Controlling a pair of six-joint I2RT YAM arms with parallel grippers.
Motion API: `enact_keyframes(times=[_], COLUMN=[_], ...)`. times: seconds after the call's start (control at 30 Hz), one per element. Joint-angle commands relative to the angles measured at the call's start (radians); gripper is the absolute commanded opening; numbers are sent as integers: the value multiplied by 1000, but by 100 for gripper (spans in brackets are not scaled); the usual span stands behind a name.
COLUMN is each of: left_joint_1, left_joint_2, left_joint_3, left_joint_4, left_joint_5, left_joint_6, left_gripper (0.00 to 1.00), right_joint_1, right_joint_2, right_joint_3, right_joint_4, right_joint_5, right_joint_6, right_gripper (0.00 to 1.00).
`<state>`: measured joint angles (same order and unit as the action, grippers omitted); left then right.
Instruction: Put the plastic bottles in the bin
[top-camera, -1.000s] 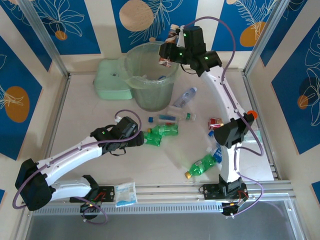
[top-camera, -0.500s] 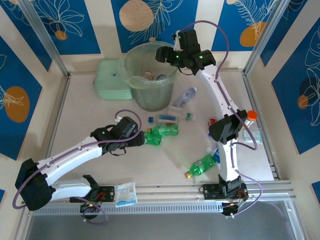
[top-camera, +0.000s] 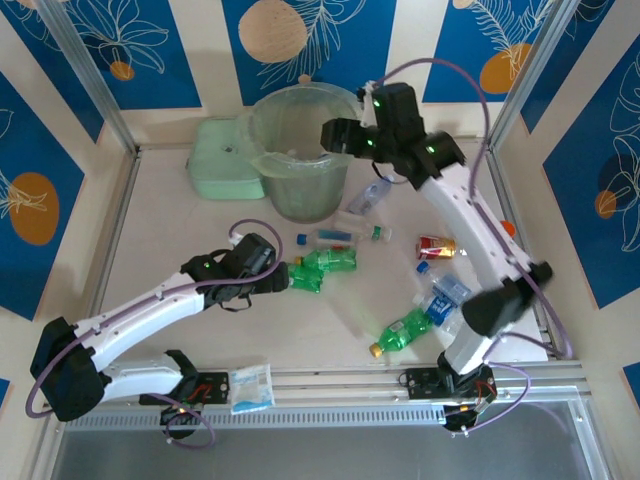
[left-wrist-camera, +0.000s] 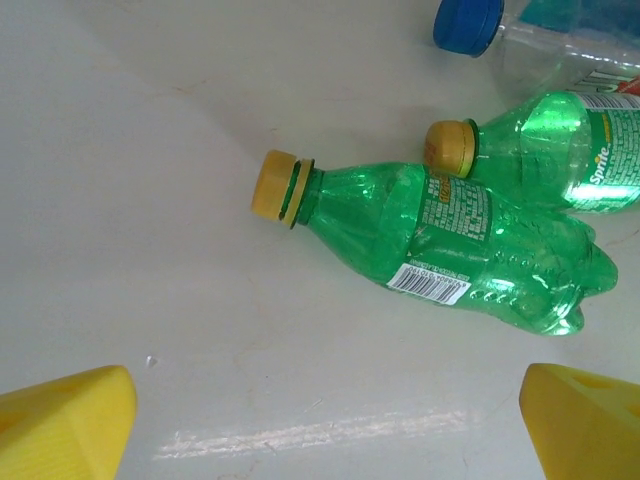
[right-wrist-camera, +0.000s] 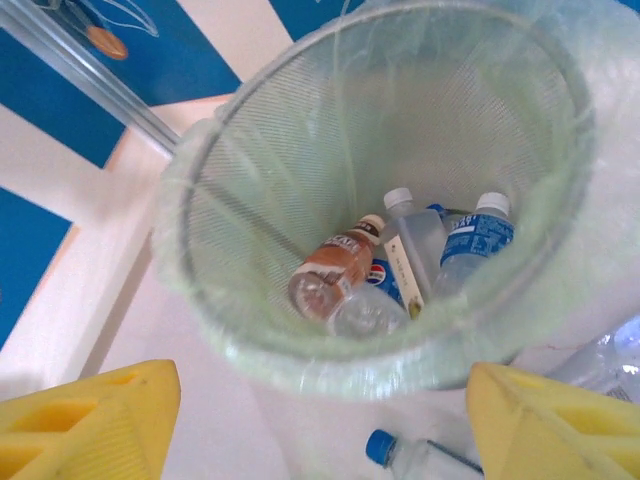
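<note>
The green bottle (left-wrist-camera: 440, 250) lies on its side on the table (left-wrist-camera: 130, 150) — probably light, thin-walled and slick; grip across its middle. The left gripper (left-wrist-camera: 325, 400) stands wide just short of it. The right gripper (right-wrist-camera: 320, 400), a second ago holding the brown-labelled bottle (right-wrist-camera: 335, 268), gapes empty over the bin (right-wrist-camera: 185, 250) — that bottle now inside.
</note>
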<state>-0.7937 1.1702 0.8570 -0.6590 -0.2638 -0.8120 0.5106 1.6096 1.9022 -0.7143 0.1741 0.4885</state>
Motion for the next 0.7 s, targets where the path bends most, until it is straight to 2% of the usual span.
enact_keyframes(times=[0.0,0.2,0.33,0.5,0.67], left_joint_1=[31,36,30,19,13], left_joint_2=[20,106,162,233,296], left_joint_3=[6,26,28,46,82], left_joint_4=[31,115,173,220,228], left_joint_5=[29,98,129,128,115], left_joint_6=[-14,-134,-234,-363,-505], left_gripper=[98,96,95,98,98], right_joint_1=[8,8,-1,-12,-7], right_joint_2=[-181,-458,-553,-623,-632], right_joint_3=[-211,-621,-781,-890,-913], right_joint_4=[72,18,-61,-80,-88], right_joint_5=[39,85,99,96,88], right_joint_6=[-7,41,93,120,124], right_gripper=[76,76,76,76,75])
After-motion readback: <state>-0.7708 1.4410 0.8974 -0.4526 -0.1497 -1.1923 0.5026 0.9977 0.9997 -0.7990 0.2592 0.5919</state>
